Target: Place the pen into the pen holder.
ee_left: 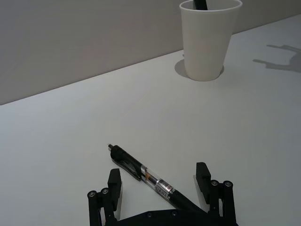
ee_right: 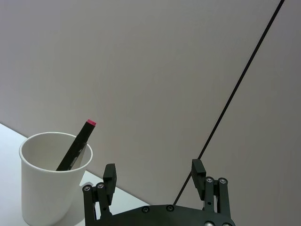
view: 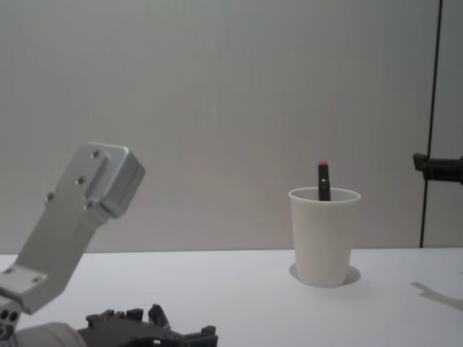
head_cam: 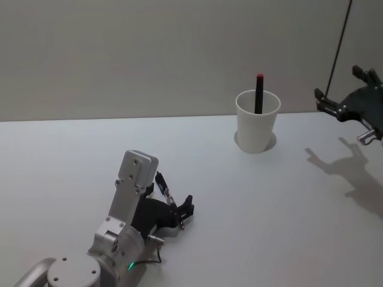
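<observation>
Left gripper (ee_left: 159,180) sits low on the table (head_cam: 72,155), front-left of me; fingers (ee_left: 114,183) are spread wide, clamped on nothing. Left wrist cam shows it best: pen (ee_left: 141,170) lies flat on the tabletop between the fingers, slanted, back end pointing out toward the wall and tip end running under the palm; can't tell if either finger touches the barrel. On head cam the silver wrist housing (head_cam: 136,176) blocks part of that gripper; chest cam gives me the same housing (view: 79,210) large at left, w/ black knuckles at the bottom edge.

Farther out, to the right and toward the wall, pen holder (head_cam: 257,128) stands upright, well apart from the pen; white paper cup, rolled rim. Right wrist cam looks into its mouth (ee_right: 47,183); a red-tipped marker (ee_right: 77,148) leans inside, top poking above the rim; chest cam shows this side-on (view: 323,181).

Right gripper (ee_right: 154,170) hangs in the air right of the cup, above table level; fingers apart, empty; its shadow (head_cam: 341,161) falls on the tabletop. Behind it a black cable (ee_right: 235,89) runs down the wall.
</observation>
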{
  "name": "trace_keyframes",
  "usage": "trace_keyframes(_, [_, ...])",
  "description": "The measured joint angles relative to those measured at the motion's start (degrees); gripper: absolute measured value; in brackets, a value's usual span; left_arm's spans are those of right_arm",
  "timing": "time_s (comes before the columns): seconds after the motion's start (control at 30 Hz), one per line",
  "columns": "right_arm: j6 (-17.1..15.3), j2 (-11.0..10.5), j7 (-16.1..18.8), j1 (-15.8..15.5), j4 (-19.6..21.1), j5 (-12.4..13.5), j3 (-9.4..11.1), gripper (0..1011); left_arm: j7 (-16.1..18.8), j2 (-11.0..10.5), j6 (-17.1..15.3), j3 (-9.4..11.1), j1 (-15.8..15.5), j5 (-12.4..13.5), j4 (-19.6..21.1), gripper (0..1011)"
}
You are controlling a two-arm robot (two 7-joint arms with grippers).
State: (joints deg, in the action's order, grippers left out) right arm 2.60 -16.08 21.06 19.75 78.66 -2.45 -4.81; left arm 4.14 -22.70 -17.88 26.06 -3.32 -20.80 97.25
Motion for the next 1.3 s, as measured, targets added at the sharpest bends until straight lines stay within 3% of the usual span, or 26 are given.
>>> trace_keyframes(0.83, [0.00,0.00,0.00,0.00,0.00,0.00,0.00,1002,-0.48,0.03,1.44,-0.10,1.01,1.59,-0.62,999])
trace_keyframes(0.97, [0.00,0.00,0.00,0.00,0.00,0.00,0.00,1002,-0.51,0.03,1.52,-0.11,1.07,1.65,-0.63,927])
trace_keyframes(1.3, [0.00,0.00,0.00,0.00,0.00,0.00,0.00,1002,-0.50,0.03,1.64,-0.17,1.15,1.76,-0.68,623])
